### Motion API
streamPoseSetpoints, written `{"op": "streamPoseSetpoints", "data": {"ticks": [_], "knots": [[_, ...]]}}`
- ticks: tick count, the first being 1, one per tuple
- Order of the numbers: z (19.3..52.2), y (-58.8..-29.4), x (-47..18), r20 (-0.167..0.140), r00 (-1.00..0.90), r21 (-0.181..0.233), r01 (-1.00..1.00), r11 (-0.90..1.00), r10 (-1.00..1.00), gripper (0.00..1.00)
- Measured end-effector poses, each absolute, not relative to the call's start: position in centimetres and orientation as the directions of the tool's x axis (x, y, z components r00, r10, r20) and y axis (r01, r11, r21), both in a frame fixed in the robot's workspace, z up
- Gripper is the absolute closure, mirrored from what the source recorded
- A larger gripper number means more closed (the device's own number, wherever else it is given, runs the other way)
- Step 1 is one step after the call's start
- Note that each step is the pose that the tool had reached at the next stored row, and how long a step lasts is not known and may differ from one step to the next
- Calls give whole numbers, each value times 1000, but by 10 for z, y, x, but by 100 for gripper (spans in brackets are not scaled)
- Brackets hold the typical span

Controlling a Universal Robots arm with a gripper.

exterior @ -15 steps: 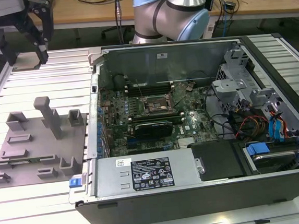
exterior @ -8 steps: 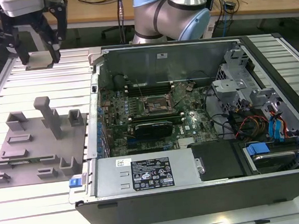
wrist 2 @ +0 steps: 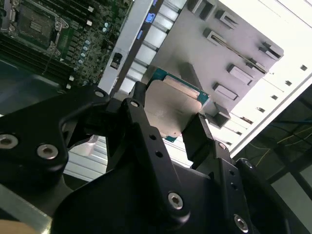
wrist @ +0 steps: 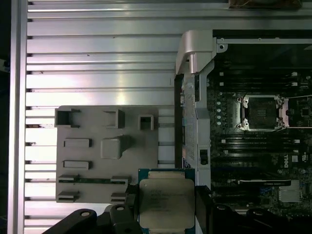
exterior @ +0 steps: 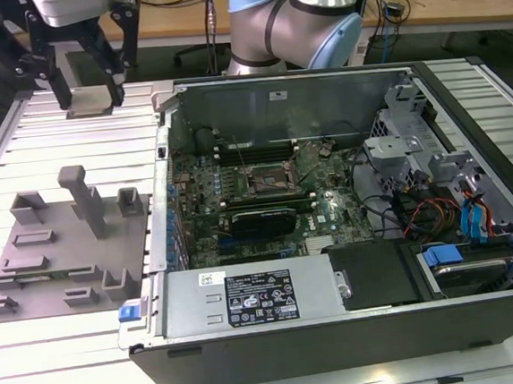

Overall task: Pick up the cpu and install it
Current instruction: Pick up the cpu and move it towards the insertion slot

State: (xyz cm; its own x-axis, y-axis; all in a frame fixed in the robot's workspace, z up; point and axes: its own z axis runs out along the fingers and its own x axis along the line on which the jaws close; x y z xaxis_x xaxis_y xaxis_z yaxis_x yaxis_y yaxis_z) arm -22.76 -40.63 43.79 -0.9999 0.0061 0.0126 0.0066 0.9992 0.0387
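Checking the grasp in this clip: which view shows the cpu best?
The first wrist view: the cpu faces the camera, silver top plain, held at both sides by the gripper. The second wrist view shows it slanted, partly behind the gripper; the exterior view shows a small pale slab in its grasp.

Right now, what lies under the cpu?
In the first wrist view the cpu hangs over a corner of the grey plate and the slatted table; the spot directly beneath is covered.

Matt silvery metal cpu (wrist: 167, 202)
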Motion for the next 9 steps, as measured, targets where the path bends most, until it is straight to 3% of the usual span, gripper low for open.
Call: {"op": "streamPoseSetpoints", "data": {"ticks": [9], "knots": [[438, -406, -201, 13, -1000, 39, 7, 999, 6, 45]]}}
